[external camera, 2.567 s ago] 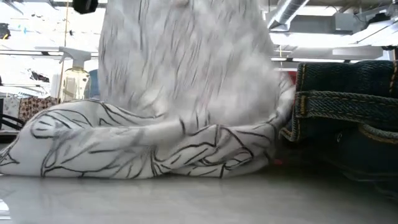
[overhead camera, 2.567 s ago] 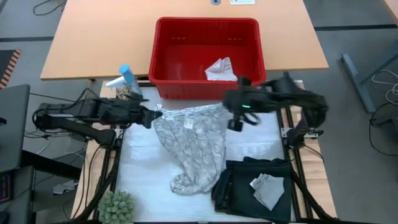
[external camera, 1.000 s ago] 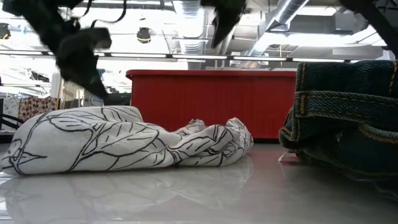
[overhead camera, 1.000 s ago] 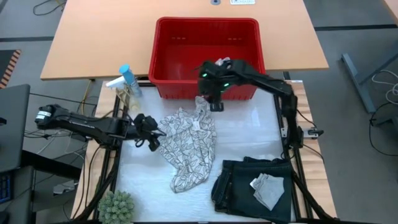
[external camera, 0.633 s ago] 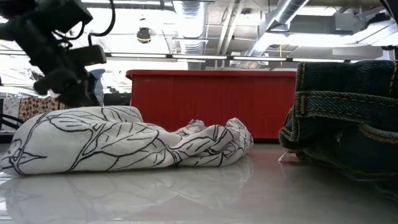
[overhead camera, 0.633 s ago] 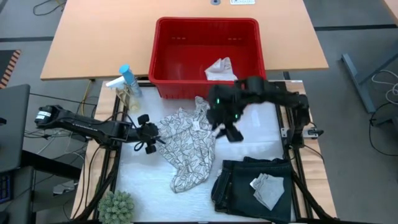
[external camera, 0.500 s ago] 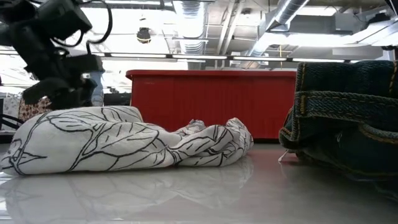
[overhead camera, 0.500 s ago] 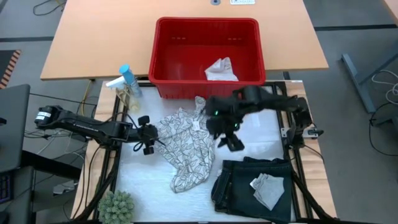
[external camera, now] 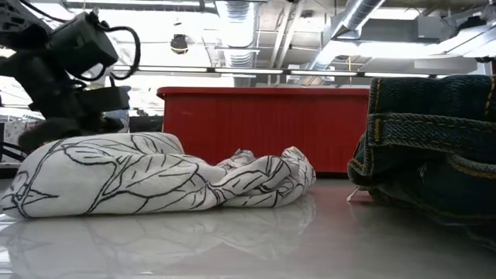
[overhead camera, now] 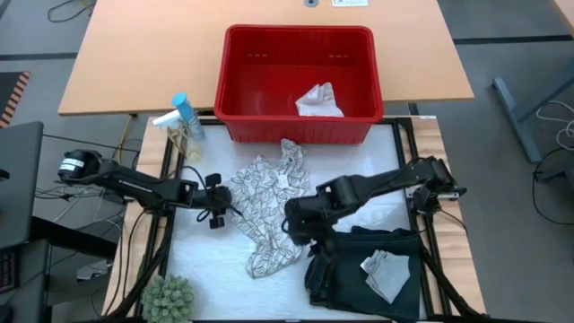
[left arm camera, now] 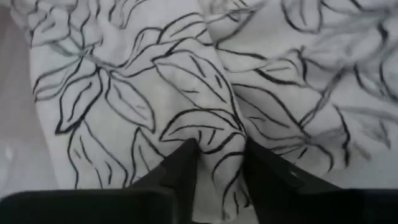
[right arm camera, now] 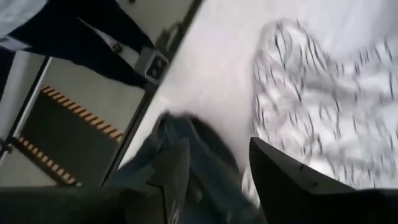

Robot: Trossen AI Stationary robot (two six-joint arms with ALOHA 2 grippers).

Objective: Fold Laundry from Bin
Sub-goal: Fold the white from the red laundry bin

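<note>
I see the white desk (overhead camera: 377, 170) carrying the leaf-patterned cloth (overhead camera: 269, 211) at centre, the dark folded garment (overhead camera: 359, 265) at one near corner and a small plant (overhead camera: 168, 296) at the other.

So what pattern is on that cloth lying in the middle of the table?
The cloth is whitish with black outlined leaves; the left wrist view shows it best.

A pale wooden tabletop (overhead camera: 152, 54) fills the upper part of the high view, with a white work surface (overhead camera: 377, 175) below it. Grey floor (overhead camera: 520, 36) lies around the furniture, and black and orange hazard striping (overhead camera: 16, 90) shows at the left edge. In the low view, ceiling ducts (external camera: 240, 15) and pipes (external camera: 353, 15) run overhead under bright light
</note>
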